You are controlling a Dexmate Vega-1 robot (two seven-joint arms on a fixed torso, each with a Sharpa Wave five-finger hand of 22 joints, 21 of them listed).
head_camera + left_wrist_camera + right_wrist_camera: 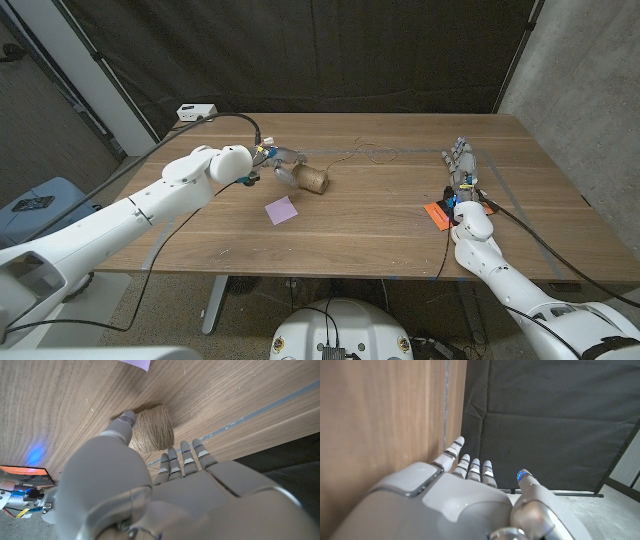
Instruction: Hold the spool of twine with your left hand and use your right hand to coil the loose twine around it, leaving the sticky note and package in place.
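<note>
The whole wooden table is taken in from the head view, with the spool of twine lying on its side left of centre and a thin loose strand of twine trailing away from it toward the far middle of the table. A purple sticky note is seen just in front of the spool, apart from it. An orange package lies near the front right, right beside the right wrist. A white power strip sits at the far left corner.

The contact at the spool is made clearer in the left wrist view: the spool of twine is shown close up, with the thumb tip against one side of it and the other fingers reaching toward its other side. Whether those fingers actually press on the wound twine cannot be told, so a firm grip cannot be confirmed. A corner of the sticky note and a piece of the orange package are also caught in this view.

In the head view the left hand is seen at the spool, its fingers visible beside it. The right hand stands well apart from the spool, at the right side of the table, fingers extended and apart, with nothing held. This is borne out in the right wrist view, where the right hand is shown with straight, empty fingers beside the table edge, against a dark curtain.
</note>
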